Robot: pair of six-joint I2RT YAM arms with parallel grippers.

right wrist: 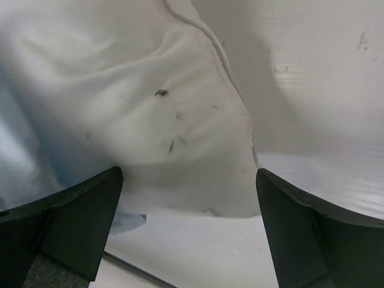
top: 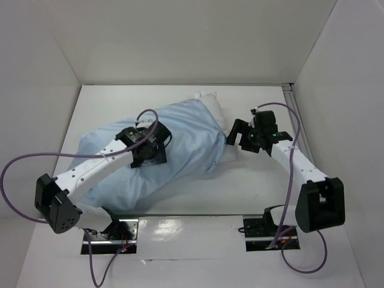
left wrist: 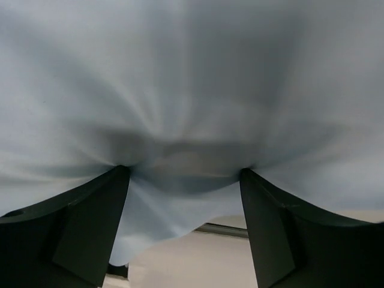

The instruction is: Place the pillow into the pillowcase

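Note:
The light blue pillowcase [top: 186, 132] lies wrinkled across the middle of the table and covers most of the pillow. The white pillow [top: 217, 108] sticks out at its right end. My left gripper [top: 150, 153] sits on top of the pillowcase. In the left wrist view its jaws [left wrist: 185, 174] stand open, and a pinched crease of the blue pillowcase [left wrist: 192, 90] runs between the fingertips. My right gripper [top: 239, 139] is at the pillow's bare end. It is open [right wrist: 189, 174], with the speckled white pillow [right wrist: 162, 114] just in front of its wide-apart fingers and nothing held.
White walls close in the table [top: 252, 180] at the back and on both sides. A metal rail [top: 295, 120] runs along the right wall. Purple cables [top: 24, 162] loop off both arms. The two arm mounts [top: 111, 235] sit at the near edge.

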